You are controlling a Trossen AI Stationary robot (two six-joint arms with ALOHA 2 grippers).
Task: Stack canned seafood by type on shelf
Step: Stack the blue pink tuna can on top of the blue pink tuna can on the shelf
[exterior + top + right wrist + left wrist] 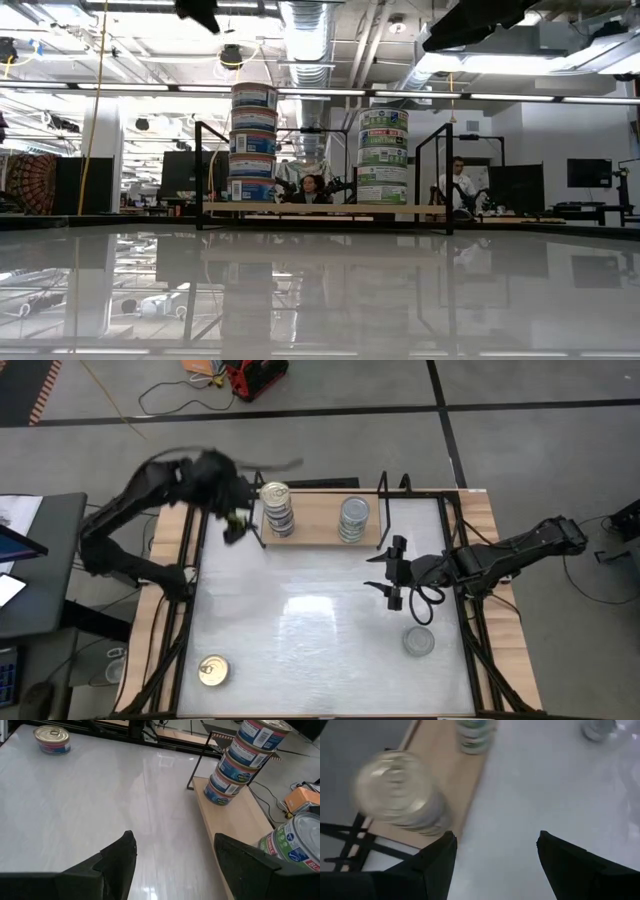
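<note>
In the high view, a gold-lidded tin (212, 671) lies alone at the lower left of the white table (300, 650), well apart from everything else; above it, at the upper left, the left gripper (235, 525) hangs just beside the left end of the shelf (312, 530), its fingers apart and holding nothing; the shelf, a light-wood board in a black wire frame, sits along the upper middle of the frame; on its left part stands a stack of tins with blue and pink labels (277, 508), topped by a gold lid, and on its right part a stack of green-labelled tins (353, 518) with a silver-grey lid; the two stacks stand apart with bare board between them; in the low view the blue stack (253, 142) rises a little higher than the green stack (383, 156), the blue one five tins tall, with people seated in the room behind; right of centre in the high view the right gripper (396, 572) hovers over bare table, below the shelf's right end, fingers spread and empty; a silver-lidded tin (418, 642) rests on the table at the lower right, near that gripper but not touching it.
</note>
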